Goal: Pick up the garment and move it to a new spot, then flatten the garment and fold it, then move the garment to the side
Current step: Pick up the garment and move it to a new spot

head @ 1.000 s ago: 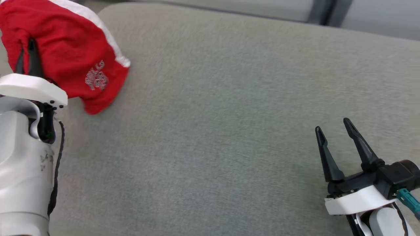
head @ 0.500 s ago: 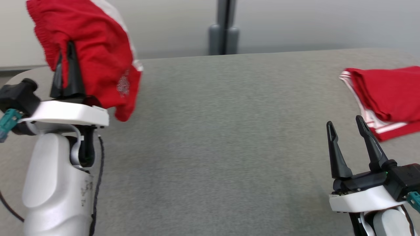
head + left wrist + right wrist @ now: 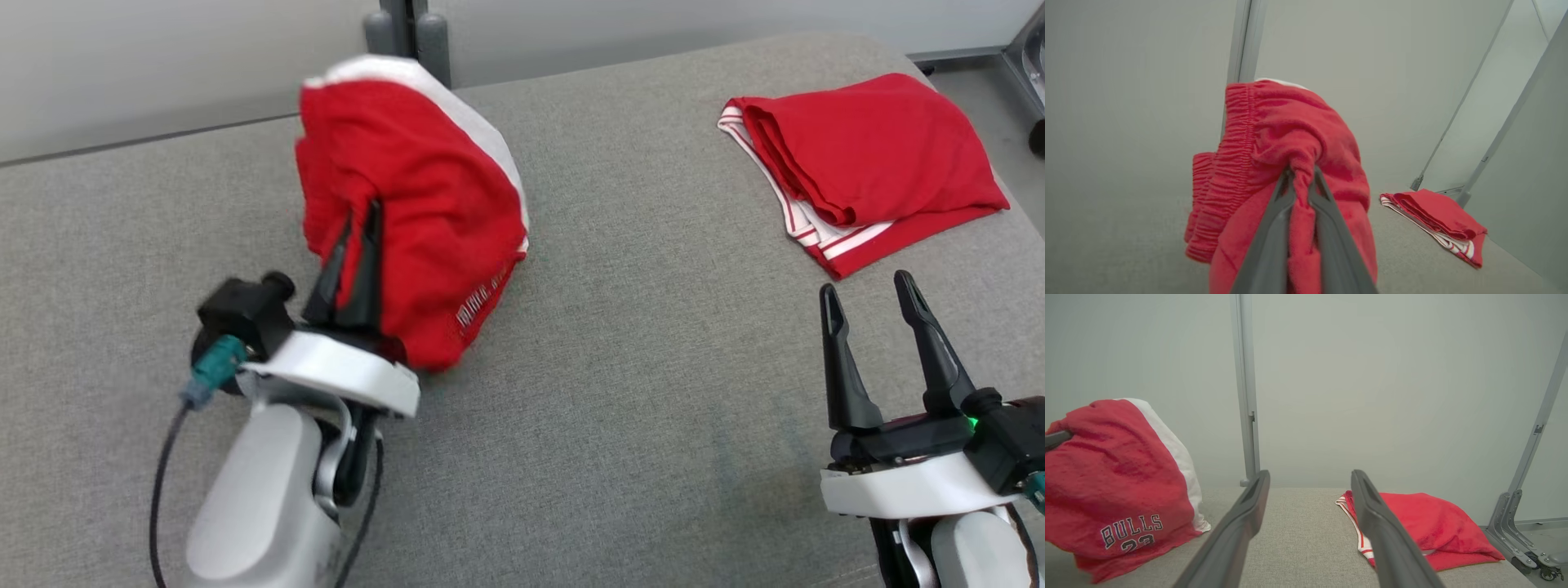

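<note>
While left hand [image 3: 360, 219] pinches red shorts [image 3: 433, 196], right hand [image 3: 865, 284] spread; folded red garment [image 3: 882, 147] by far right edge of cushion [image 3: 620, 376].

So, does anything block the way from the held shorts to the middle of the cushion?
Nothing visible does. The left tool holds the shorts, and the cushion beside them is bare; the folded garment lies apart, far right.

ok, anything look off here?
Nothing damaged. The red Bulls shorts hang bunched in a lump from the left hand, which is shut on a small pinch of fabric near the waistband, so they are not flat yet. The folded red garment lies tidy on the grey cushion. The right hand is open and empty.
</note>
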